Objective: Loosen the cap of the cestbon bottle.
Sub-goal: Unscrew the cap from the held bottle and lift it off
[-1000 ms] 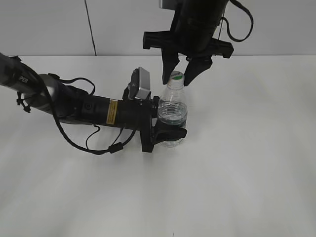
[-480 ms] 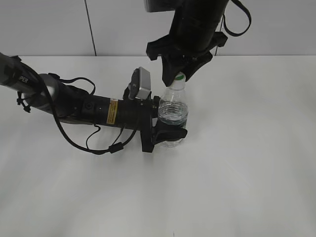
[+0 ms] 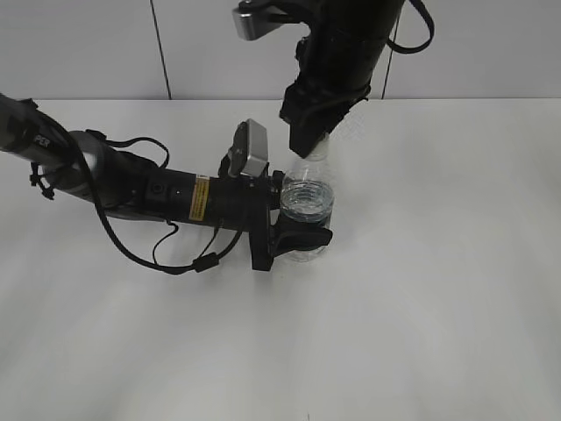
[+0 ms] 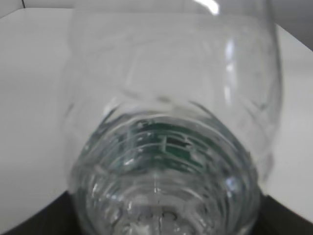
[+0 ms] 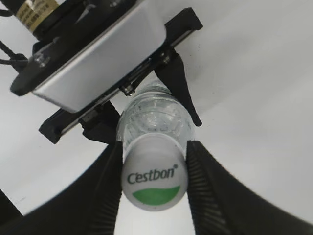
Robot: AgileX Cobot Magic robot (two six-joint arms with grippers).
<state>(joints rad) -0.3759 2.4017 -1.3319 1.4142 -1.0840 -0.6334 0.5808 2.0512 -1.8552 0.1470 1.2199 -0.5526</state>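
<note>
The white cap [image 5: 154,178] carries dark green "Cestbon" lettering over a green crescent, above the clear ribbed cestbon bottle [image 3: 307,206] with its dark green label band [image 4: 164,142], black grippers either side.

The counter [image 3: 421,289] was plain white and matte, meeting a pale wall along its far edge. The cestbon bottle [image 3: 307,206] stood upright on it, a little right of the middle and toward the far side. Its base was hidden, so contact with the surface could not be seen.
</note>
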